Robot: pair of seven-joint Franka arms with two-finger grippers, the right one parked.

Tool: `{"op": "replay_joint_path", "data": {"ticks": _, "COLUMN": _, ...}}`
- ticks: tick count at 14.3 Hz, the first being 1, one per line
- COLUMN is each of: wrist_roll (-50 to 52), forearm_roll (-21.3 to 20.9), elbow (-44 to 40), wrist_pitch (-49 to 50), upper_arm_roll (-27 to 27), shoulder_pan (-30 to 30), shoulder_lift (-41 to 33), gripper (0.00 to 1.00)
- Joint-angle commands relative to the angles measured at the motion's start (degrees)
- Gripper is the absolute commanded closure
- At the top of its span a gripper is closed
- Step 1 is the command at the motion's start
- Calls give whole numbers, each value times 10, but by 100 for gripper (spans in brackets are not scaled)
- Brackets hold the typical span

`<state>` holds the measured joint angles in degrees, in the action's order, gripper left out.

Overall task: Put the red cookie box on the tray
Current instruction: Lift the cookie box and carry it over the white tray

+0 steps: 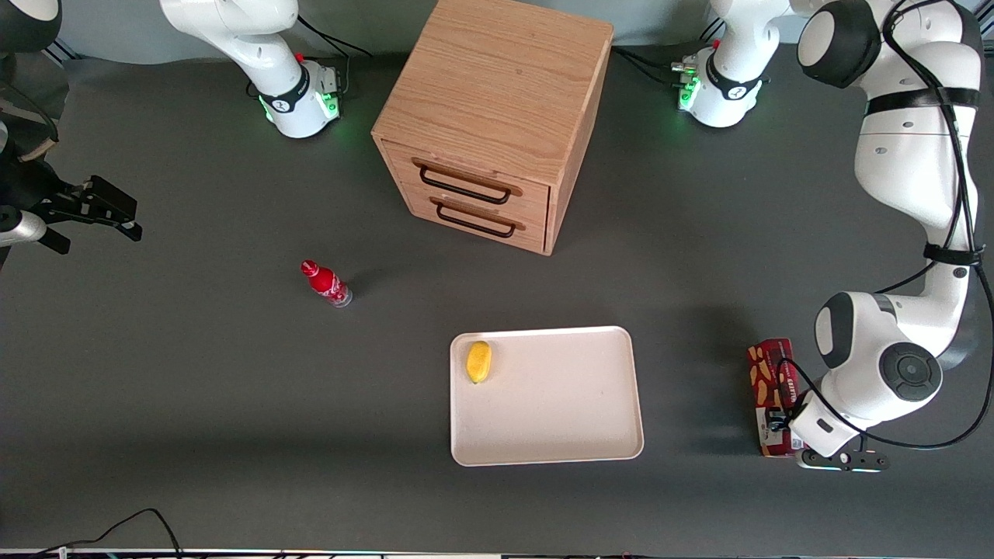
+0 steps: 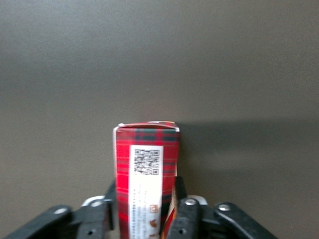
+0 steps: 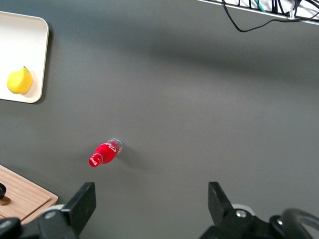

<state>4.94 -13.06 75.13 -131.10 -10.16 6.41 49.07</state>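
While the red cookie box (image 1: 770, 388) lies on the table (image 1: 233, 404) toward the working arm's end, the gripper (image 2: 145, 211) clamps its sides. Tray (image 1: 559, 411) sits well apart, holding a lemon (image 1: 478, 362).

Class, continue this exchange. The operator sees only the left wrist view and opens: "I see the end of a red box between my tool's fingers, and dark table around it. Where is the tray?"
Observer: The tray lies beside the red cookie box, toward the parked arm's end of the table, with a strip of table between them.
Operator: Is anything on it?
Observer: One yellow fruit, in a corner farther from the front camera.
Operator: Where along the box does my tool sit?
Observer: The tool is shut on the box close to the end nearer the front camera.
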Motion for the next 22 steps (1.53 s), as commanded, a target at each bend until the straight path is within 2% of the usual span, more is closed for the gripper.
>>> {"op": "replay_joint_path", "data": {"ticks": 1, "wrist_roll": 9, "forearm_roll": -12, "elbow": -16, "wrist_pitch": 15, "upper_arm_roll": 1, "shoulder_pan": -5, "shoulder_lift": -5, "gripper": 100}}
{"op": "replay_joint_path", "data": {"ticks": 4, "wrist_roll": 10, "forearm_roll": -2, "elbow": -34, "wrist_pitch": 67, "upper_arm_roll": -4, "shoulder_pan": -8, "shoulder_lift": -43, "gripper": 100}}
{"op": "replay_joint_path", "data": {"ticks": 7, "wrist_roll": 12, "forearm_roll": 21, "elbow": -76, "wrist_pitch": 218, "upper_arm_roll": -29, "shoulder_pan": -17, "shoulder_lift": -122, "gripper": 100}}
{"op": "replay_joint_path", "data": {"ticks": 10, "wrist_roll": 46, "forearm_roll": 26, "elbow": -116, "wrist_pitch": 368, "upper_arm_roll": -55, "shoulder_pan": -41, "shoulder_lift": -193, "gripper": 100}}
{"op": "replay_joint_path", "data": {"ticks": 12, "wrist_roll": 106, "forearm_roll": 25, "elbow": -127, "wrist_pitch": 403, "upper_arm_roll": -81, "shoulder_pan": -70, "shoulder_lift": -206, "gripper": 100}}
{"op": "replay_joint_path", "data": {"ticks": 14, "wrist_roll": 172, "forearm_roll": 23, "elbow": -129, "wrist_pitch": 379, "upper_arm_roll": -84, "shoulder_pan": -115, "shoulder_lift": -193, "gripper": 100}}
{"op": "replay_joint_path", "data": {"ticks": 16, "wrist_roll": 201, "forearm_roll": 19, "elbow": -128, "wrist_pitch": 308, "upper_arm_roll": -82, "shoulder_pan": -148, "shoulder_lift": -152, "gripper": 100}}
{"op": "replay_joint_path", "data": {"ticks": 22, "wrist_roll": 260, "forearm_roll": -25, "elbow": -127, "wrist_pitch": 111, "upper_arm_roll": -79, "shoulder_pan": -194, "shoulder_lift": -27, "gripper": 100}}
